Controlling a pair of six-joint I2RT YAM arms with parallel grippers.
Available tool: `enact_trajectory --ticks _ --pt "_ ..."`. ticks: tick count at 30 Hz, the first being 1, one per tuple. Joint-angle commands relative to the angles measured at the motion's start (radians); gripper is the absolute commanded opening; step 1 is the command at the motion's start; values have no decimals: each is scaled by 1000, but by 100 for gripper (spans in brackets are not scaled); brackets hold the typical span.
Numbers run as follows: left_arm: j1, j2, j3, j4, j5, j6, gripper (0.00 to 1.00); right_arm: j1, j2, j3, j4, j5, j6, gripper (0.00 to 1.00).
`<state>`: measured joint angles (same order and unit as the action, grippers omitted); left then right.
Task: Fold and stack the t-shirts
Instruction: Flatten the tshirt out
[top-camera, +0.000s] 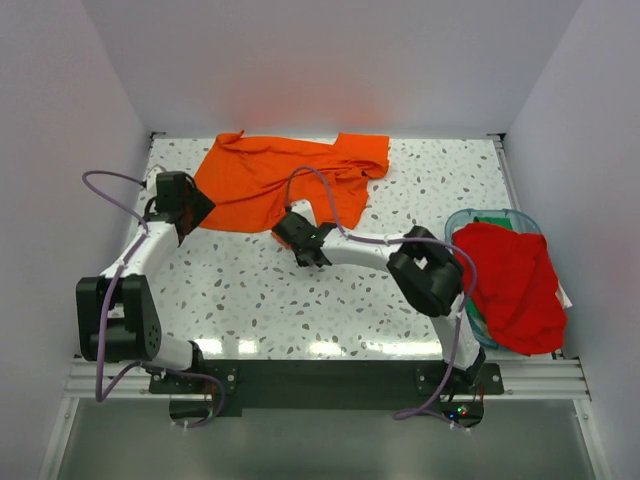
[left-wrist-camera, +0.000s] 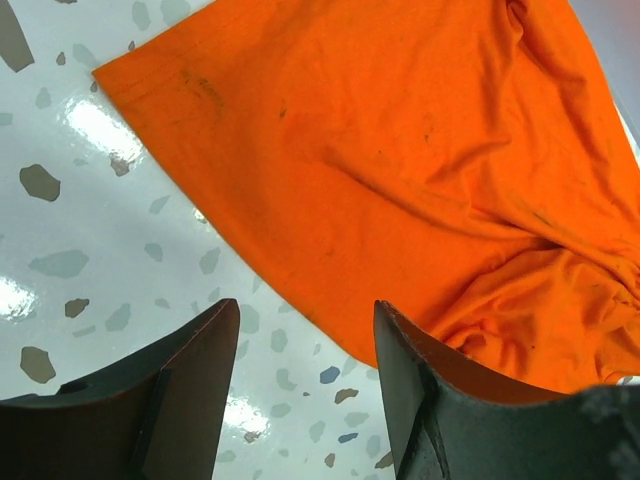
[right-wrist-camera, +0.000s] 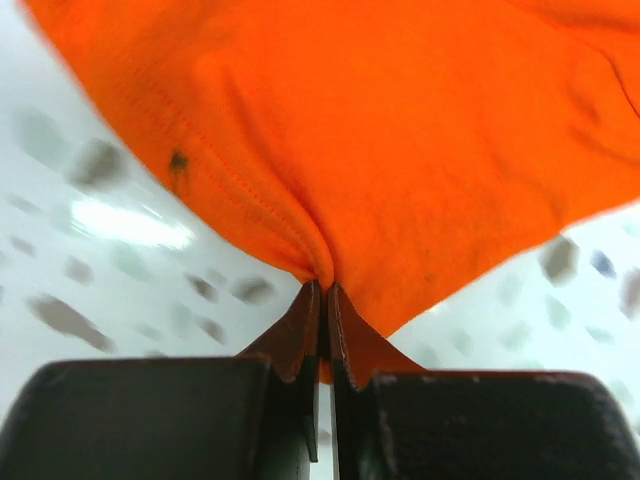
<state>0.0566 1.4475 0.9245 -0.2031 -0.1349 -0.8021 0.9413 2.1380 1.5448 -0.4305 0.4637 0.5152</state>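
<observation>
Your right pincer (right-wrist-camera: 325, 290): clamped on near hem of orange t-shirt (top-camera: 270, 175). Your left pincer (left-wrist-camera: 305, 315): fingers apart at shirt's left edge, holding nothing. Shirt lies crumpled, far centre of table (top-camera: 300, 300); no fold made. At right, red t-shirt (top-camera: 515, 285) heaped on bin (top-camera: 470, 218). Folding, stacking both outstanding.

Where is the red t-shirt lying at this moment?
In the top view, the deep red cloth t-shirt lies at the right edge of the table, draped over the clear teal-rimmed plastic bin, just right of the right arm.
</observation>
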Motion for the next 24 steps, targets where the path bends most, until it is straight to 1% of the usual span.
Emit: enact_trajectory --ticks 1,2,3,5,6,11,15,16,19,24 --pt "8 -2 -32 14 -14 -23 61 -27 -140 -156 -53 20 12 1" --pt "6 -4 -59 22 -14 -28 60 -35 -182 -228 -47 6 17 1" --pt "8 -6 -75 27 -14 -32 60 -36 -246 -262 -45 3 25 0" --pt "8 -10 -117 34 -15 -51 59 -41 -317 -357 -47 1 42 0" --pt "6 -10 -130 39 -17 -54 59 -44 -379 -385 -50 -2 48 0" --pt "6 2 -147 15 -57 -68 59 -76 -533 -534 -86 -5 83 1" --pt "6 8 -130 -8 -109 -65 59 -136 -642 -614 -114 -14 86 2" --pt "6 16 -124 -13 -133 -60 59 -168 -685 -629 -117 -22 83 2" --pt "8 42 -95 -39 -164 -51 59 -206 -734 -675 -123 -51 69 3" --pt "6 70 -93 -74 -215 -66 59 -222 -779 -707 -131 -59 59 6"
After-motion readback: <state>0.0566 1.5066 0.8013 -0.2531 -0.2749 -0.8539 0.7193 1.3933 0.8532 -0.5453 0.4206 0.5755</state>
